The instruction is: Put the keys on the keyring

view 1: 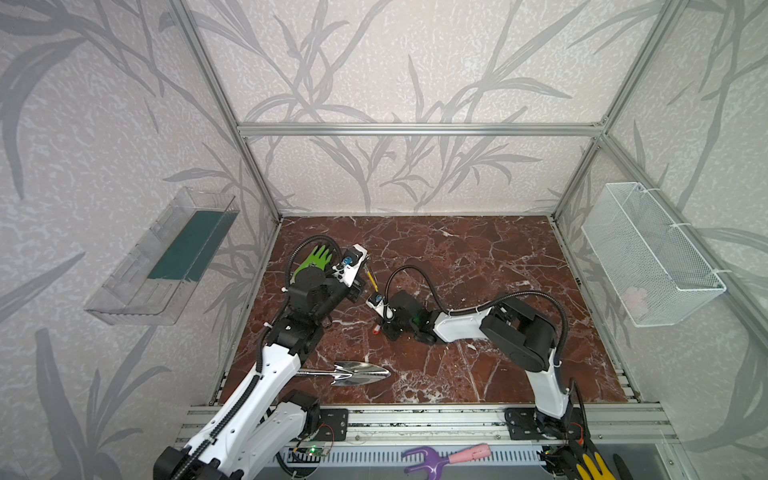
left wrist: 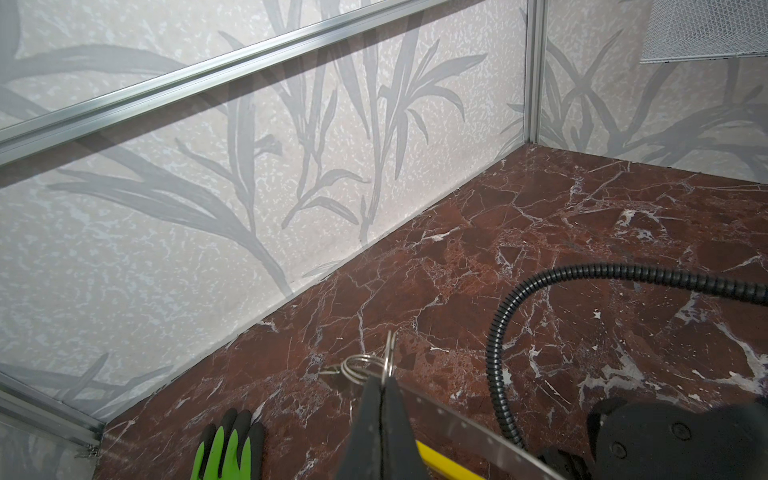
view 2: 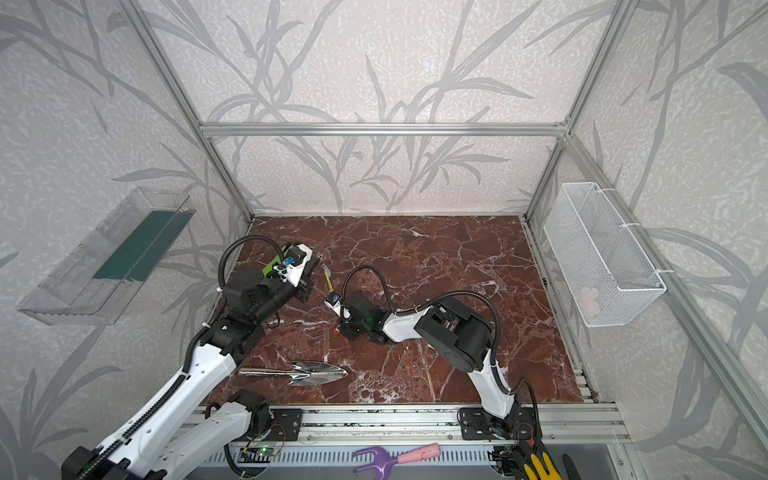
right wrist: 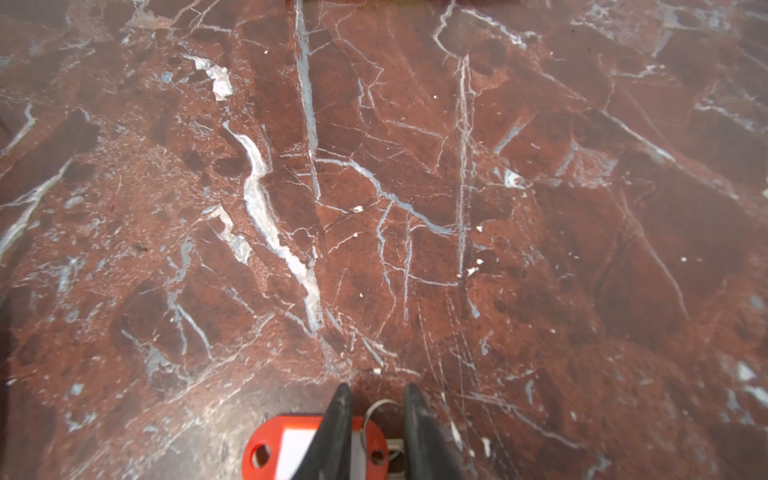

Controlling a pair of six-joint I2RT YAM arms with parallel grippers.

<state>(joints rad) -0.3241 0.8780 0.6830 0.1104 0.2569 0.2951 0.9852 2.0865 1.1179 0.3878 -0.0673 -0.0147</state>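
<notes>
Red plastic marks the prize: the red-tagged key (right wrist: 291,451) lies flat on the marble desk (right wrist: 540,208) under your right tool (right wrist: 377,395). Its fingers stand a little apart astride the key's small split ring (right wrist: 380,409), and the wrist view does not settle whether they pinch anything. The tag's long axis runs crosswise to those fingers, with its ringed end turned into the gap between them and its free end poking out to one side. In a top view the tag (view 1: 376,329) shows just beside the tool's tip.

Your left tool (left wrist: 381,385) is pressed together on the keyring (left wrist: 478,434). Thin silver wire loops (left wrist: 361,365) show just past its tips, and the grey perforated band runs away beside it. In both top views the yellow segment (view 1: 371,279) (view 2: 328,279) reads as a thin slanted line. From that, the hoop looks to be held on edge between the two arms, raised off the desk.

The step in hand looks like the pick-up of the first key. Next you need a sure pinch on the ring or key head and a lift clear of the desk. Then the ring has to be turned to meet the hoop's open end.
</notes>
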